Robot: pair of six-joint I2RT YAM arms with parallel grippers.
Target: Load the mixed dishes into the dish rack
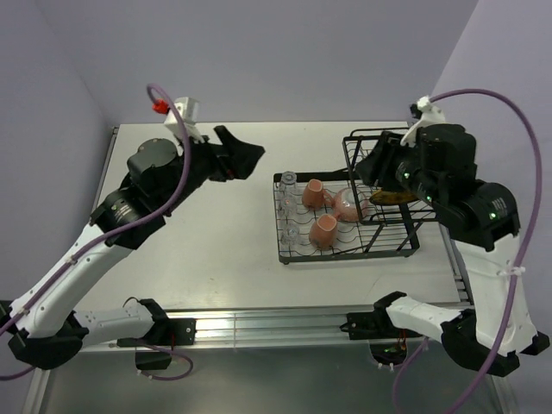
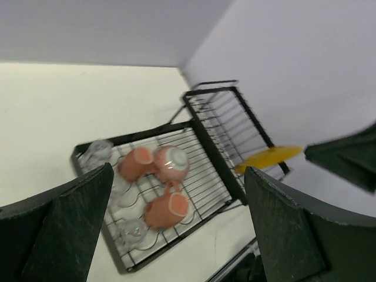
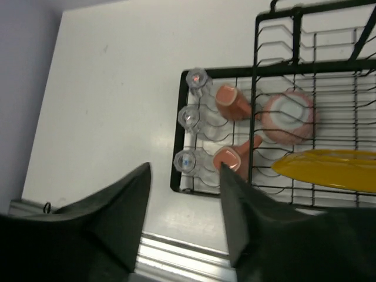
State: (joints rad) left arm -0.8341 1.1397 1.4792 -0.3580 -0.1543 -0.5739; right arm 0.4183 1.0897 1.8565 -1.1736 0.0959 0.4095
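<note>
The black wire dish rack (image 1: 285, 256) stands right of centre. In its low tray are three clear glasses (image 1: 291, 207) in a row on the left, two salmon-pink mugs (image 1: 324, 230) on their sides, and the pink bowl (image 1: 349, 204) upside down. The yellow plate (image 1: 392, 197) lies tilted in the taller basket section. My right gripper (image 1: 379, 164) hovers open and empty above that section; its view shows the plate (image 3: 329, 169), bowl (image 3: 288, 117) and glasses (image 3: 189, 117). My left gripper (image 1: 246, 159) is open and empty, in the air left of the rack.
The table's metal front rail (image 1: 276, 326) runs along the near edge. Purple walls close in behind and on both sides. Bare white tabletop (image 1: 207, 233) lies left of the rack.
</note>
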